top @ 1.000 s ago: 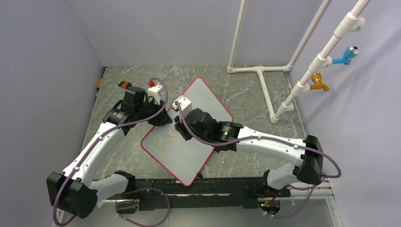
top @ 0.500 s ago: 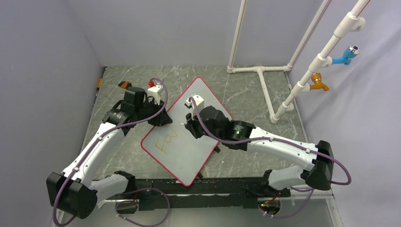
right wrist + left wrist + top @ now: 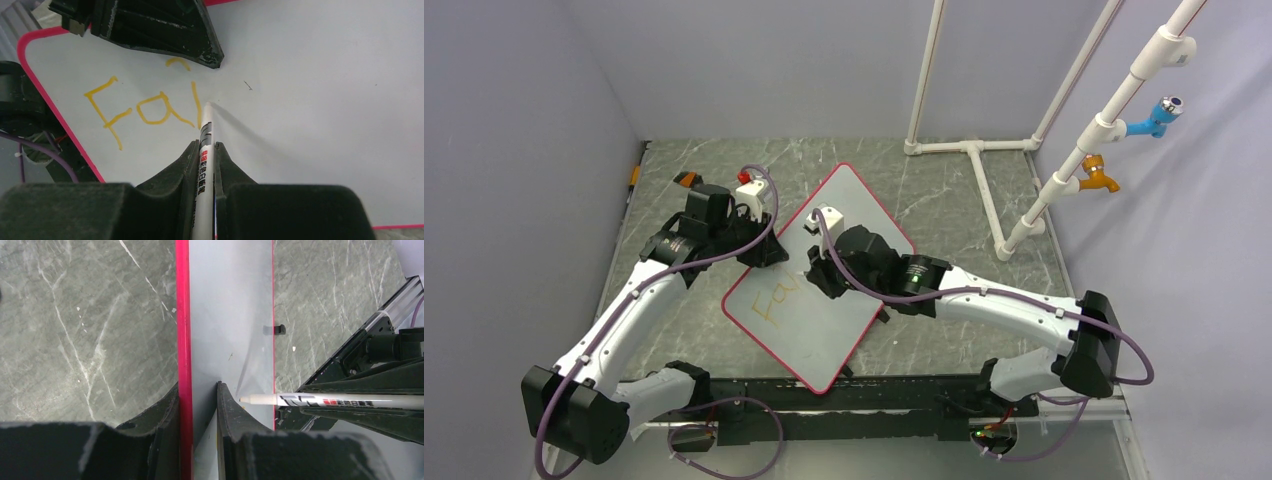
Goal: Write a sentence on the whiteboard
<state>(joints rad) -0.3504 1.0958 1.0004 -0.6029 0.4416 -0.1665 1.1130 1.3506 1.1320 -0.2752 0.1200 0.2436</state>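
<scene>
Seen from above, one whiteboard (image 3: 856, 205) is held up, tilted and skewed, over the stone-patterned table (image 3: 944, 190), between the two arms. The left gripper (image 3: 197, 390) is closed narrowly on the board's red rim, one finger on the table side and one on the white face, most likely to keep the panel from sliding under the pressure of writing. The right gripper (image 3: 204, 147) pinches a single white marker (image 3: 205, 127) between its fingers. The barrel runs straight out ahead of the jaws and slants down toward the board directly beneath. The tip meets its own shadow on the surface, so it is judged to be in contact. The sentence (image 3: 145, 112) is only begun. Three yellow-orange letters, "F", "a" and an "i" stroke with a small arc above it, lie just beyond and beside the marker tip, on the side nearer the left gripper, whose dark finger rests on the board close above them. Counted: two grippers, one board, one marker, three letters, and one small black clip (image 3: 275, 329) visible at the far rim in the left wrist view.
</scene>
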